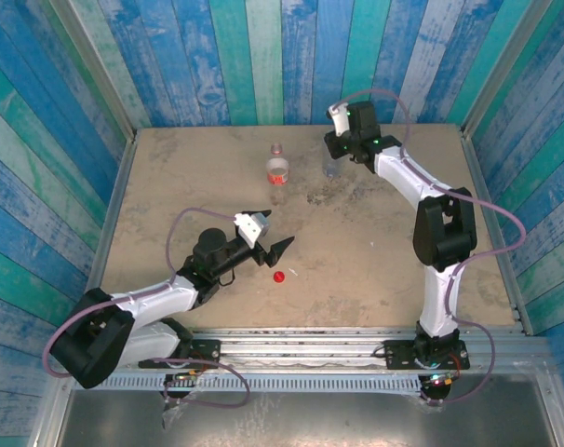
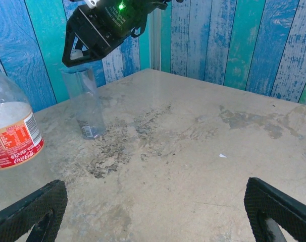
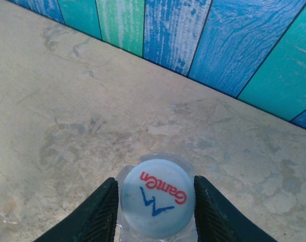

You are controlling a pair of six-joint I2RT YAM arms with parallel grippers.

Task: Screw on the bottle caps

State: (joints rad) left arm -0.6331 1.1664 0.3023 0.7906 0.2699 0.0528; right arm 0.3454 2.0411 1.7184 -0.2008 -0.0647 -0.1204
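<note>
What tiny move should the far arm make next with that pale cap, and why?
Probably twist the right pincer clockwise: its fingers hug the pale round plastic cap, which sits on the mouth of the clear plain plastic bottle, so turning should tighten it.

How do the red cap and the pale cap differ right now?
Colour: the red cap is bright red; the pale cap is whitish-blue with GanTen printed on top.
Place: the red cap lies loose on the table; the pale cap sits on the plain bottle.
Hold: the red cap is free, near the open left claw; the pale cap is pinched by the right claw.
Both are small and round.
</note>
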